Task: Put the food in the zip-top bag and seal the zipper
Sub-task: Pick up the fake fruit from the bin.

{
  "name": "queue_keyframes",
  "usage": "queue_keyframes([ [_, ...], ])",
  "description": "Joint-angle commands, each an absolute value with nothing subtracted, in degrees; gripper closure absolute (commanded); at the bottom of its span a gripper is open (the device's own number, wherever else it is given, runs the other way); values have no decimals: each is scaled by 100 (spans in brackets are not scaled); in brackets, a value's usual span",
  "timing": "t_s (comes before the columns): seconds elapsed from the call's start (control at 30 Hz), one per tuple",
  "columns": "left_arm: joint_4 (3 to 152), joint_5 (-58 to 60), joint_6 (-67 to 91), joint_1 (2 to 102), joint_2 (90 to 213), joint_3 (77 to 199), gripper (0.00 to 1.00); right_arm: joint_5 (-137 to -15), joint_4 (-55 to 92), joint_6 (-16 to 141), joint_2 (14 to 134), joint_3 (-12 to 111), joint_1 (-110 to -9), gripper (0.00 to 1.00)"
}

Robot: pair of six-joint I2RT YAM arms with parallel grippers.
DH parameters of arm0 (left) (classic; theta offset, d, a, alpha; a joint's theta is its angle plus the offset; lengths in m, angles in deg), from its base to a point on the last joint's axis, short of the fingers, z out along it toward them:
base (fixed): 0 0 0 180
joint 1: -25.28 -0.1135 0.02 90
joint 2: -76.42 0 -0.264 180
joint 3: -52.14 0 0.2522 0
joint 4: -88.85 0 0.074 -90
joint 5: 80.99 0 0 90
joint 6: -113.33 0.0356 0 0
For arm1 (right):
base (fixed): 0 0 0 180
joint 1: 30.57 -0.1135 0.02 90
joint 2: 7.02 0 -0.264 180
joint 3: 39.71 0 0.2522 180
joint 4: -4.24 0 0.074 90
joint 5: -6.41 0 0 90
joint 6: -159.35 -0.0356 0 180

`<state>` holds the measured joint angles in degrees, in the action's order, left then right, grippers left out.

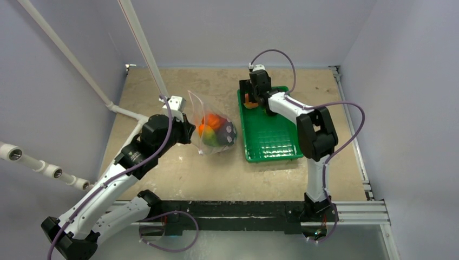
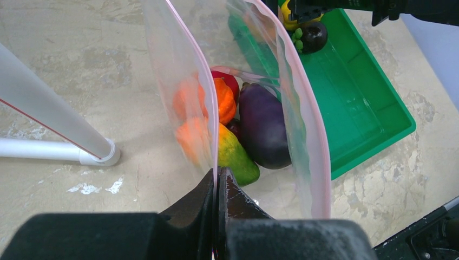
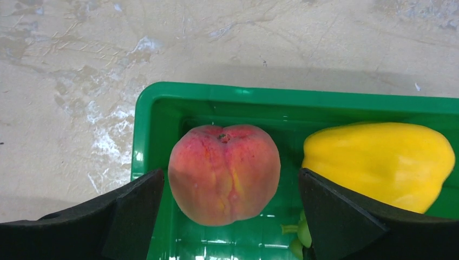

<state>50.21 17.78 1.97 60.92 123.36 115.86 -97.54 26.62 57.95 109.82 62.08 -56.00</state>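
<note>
The clear zip-top bag stands open in the middle of the table, and my left gripper is shut on its near rim. The pinkish zipper runs round the open mouth. Inside lie food pieces: a purple eggplant, an orange piece, a green-yellow mango and something red. My right gripper stands open at the far end of the green tray, one finger on each side of a peach, with a gap on both sides. A yellow pepper lies beside it.
In the tray also lies a dark round fruit. White pipes slant over the table's left side, and one foot stands close to the bag. Walls enclose the table on three sides.
</note>
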Motion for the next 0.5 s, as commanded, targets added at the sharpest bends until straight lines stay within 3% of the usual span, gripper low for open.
queue_keyframes([
  [0.0,5128,1797,321,6072,12357,11574,100,-9679,2425,5775,11061,6578,-5550,5],
  [0.23,5128,1815,320,6077,12343,11565,100,-9636,2421,5699,11303,6671,-5508,15],
  [0.47,5142,1809,325,6071,12336,11565,100,-9717,2495,5654,11062,6561,-5501,43],
])
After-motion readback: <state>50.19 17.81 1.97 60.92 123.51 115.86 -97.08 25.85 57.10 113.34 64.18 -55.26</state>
